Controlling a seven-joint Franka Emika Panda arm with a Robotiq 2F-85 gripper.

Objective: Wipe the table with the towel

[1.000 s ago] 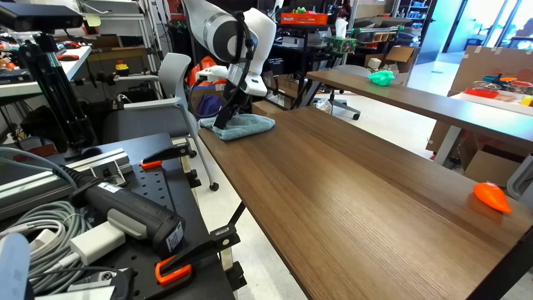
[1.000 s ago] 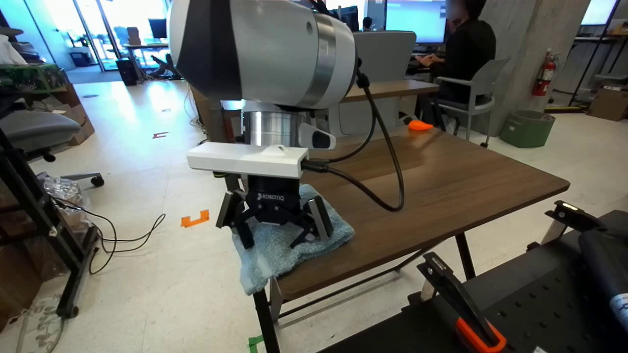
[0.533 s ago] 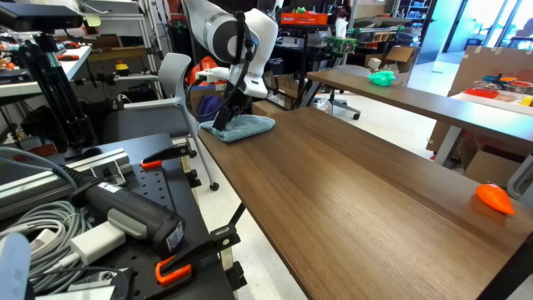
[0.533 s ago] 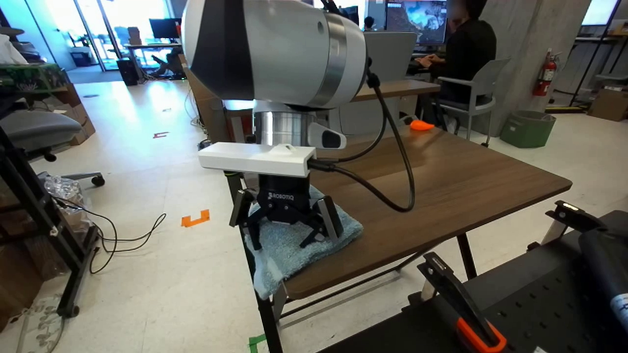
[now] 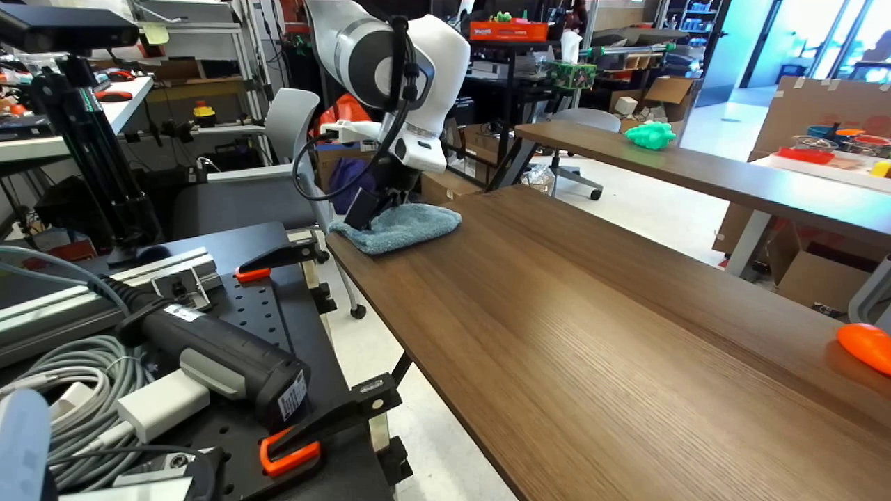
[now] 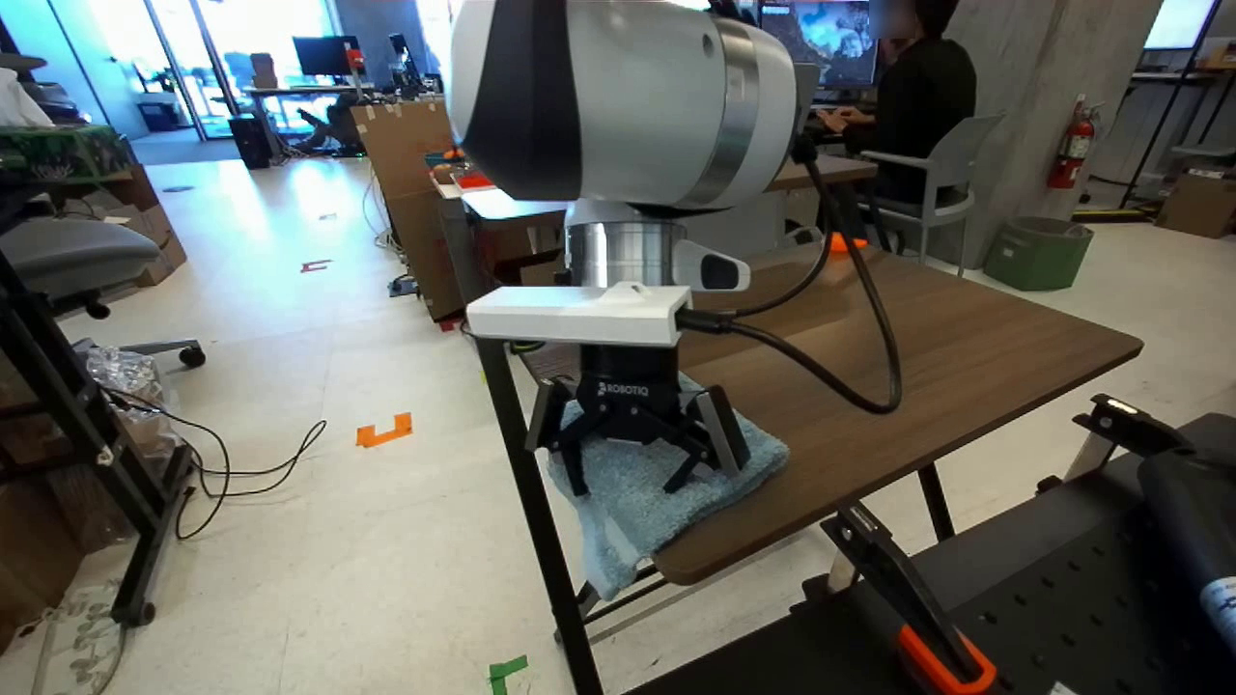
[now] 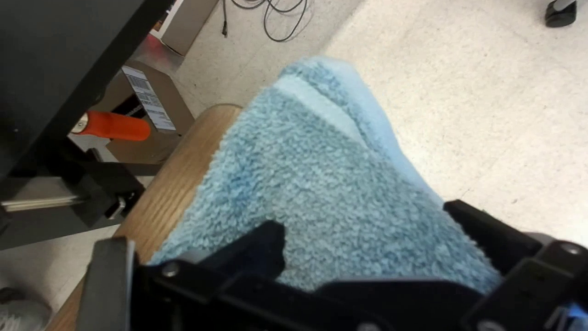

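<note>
The blue-grey towel (image 5: pixel 411 226) lies folded at the end of the brown wooden table (image 5: pixel 557 334). In an exterior view one corner of the towel (image 6: pixel 632 516) hangs over the table's edge. My gripper (image 6: pixel 626 487) points down over the towel, low against it, with its jaws wide apart. In the wrist view the towel (image 7: pixel 321 184) fills the gap of the gripper (image 7: pixel 365 217). The left finger (image 7: pixel 257 246) lies over the towel. The right finger (image 7: pixel 491 234) is at the towel's edge, partly covered by its pile. The exact contact of the tips is hidden.
An orange drop-shaped object (image 5: pixel 866 346) rests at the table's far end. A second brown table (image 5: pixel 731 181) bears a green toy (image 5: pixel 651 135). A black bench (image 5: pixel 250 306) with clamps (image 6: pixel 903 589) and a grey chair (image 5: pixel 257 188) stand close by.
The gripper, towel and table have shifted together, to the right in an exterior view. The orange object moved along with the table, and the green toy shifted slightly. The jaws stay apart.
</note>
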